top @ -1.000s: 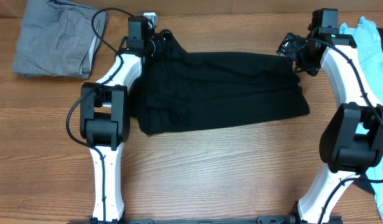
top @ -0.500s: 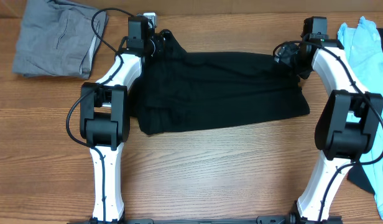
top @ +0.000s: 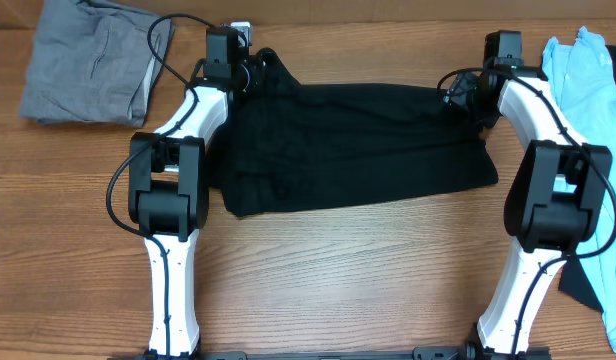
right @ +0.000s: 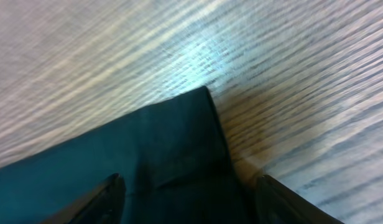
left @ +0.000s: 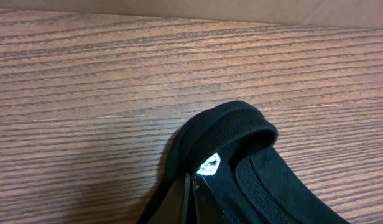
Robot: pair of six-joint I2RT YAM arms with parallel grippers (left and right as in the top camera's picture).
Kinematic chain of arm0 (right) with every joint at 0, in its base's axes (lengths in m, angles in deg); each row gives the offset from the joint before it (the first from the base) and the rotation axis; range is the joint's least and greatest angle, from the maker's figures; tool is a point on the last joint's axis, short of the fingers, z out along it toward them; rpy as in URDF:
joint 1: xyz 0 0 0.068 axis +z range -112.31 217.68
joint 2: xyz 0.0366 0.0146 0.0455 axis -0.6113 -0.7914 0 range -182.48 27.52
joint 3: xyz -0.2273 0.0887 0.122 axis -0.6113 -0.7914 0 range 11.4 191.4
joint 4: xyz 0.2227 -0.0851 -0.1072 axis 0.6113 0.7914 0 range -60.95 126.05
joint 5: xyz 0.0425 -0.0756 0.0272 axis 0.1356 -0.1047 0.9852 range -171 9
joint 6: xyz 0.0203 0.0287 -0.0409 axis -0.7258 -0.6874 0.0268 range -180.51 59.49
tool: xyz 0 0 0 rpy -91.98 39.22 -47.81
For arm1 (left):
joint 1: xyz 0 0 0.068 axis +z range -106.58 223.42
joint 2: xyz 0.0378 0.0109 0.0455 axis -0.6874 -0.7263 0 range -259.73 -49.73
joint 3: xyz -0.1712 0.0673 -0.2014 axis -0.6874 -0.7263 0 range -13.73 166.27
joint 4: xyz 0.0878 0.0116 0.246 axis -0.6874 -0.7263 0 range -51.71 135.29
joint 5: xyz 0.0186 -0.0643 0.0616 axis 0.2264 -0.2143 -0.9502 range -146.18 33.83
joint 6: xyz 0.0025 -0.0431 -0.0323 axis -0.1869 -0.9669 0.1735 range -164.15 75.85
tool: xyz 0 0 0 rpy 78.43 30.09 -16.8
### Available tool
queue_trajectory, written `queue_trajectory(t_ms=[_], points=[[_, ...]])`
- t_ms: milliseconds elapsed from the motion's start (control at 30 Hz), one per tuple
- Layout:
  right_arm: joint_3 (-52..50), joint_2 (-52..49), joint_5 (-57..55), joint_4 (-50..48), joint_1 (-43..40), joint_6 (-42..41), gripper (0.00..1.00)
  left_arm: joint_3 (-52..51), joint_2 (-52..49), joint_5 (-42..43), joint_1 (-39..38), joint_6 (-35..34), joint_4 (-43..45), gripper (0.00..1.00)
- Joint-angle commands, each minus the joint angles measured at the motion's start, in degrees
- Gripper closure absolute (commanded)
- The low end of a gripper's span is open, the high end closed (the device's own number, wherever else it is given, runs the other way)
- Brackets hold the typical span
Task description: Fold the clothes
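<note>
Our left gripper (left: 191, 183) pinches the shirt (top: 358, 140) by its collar. Our open right gripper (right: 188, 186) should grab the 2 o'clock corner deep.

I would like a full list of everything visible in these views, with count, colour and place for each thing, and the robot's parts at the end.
black shirt: one, black, laid across the middle of the table, between the arms.
grey garment: one, grey, folded, far left corner.
blue shirt: one, light blue, right edge, partly out of view.
dark cloth: one piece, dark, right edge near the right arm's base, mostly hidden.
table: one, brown wood grain, under everything.
left arm: one, white with black joints, left of the black shirt.
right arm: one, same colours, on the right.
left tool: one, black, shut on the collar.
right tool: one, black, open astride the far right corner.
</note>
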Motion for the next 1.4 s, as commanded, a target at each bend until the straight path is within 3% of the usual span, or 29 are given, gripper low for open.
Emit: queue_trajectory(t_ms=[0,267,567,767,1000,1233,1367], points=[[0.9,-2.25,0.94,-0.26,-0.17,0.02,0.31,1.36,-1.16,-0.39,0.26,0.0,-0.02,0.96],[0.92,-2.34,-0.22,-1.49,-0.17,0.0,0.41,1.36,-1.16,-0.39,0.26,-0.02,-0.04,0.96],[1.05,-2.34,-2.34,-2.25,-0.17,0.0,0.61,1.36,-1.16,-0.39,0.26,0.0,-0.02,0.96],[1.09,-2.34,-2.36,-3.69,-0.17,0.0,0.67,1.36,-1.16,-0.42,0.26,0.02,-0.02,0.96],[2.78,-2.34,-2.36,-4.15,-0.17,0.0,0.83,1.49,-1.01,-0.42,0.26,0.02,0.26,0.96],[10.01,-2.32,-2.71,-0.76,-0.17,-0.02,0.96,7.17,-0.7,-0.39,0.28,0.04,-2.78,0.96],[12.66,-2.32,-3.87,0.09,-0.17,0.0,0.96,12.5,-0.7,-0.39,0.28,0.04,-5.46,0.96]])
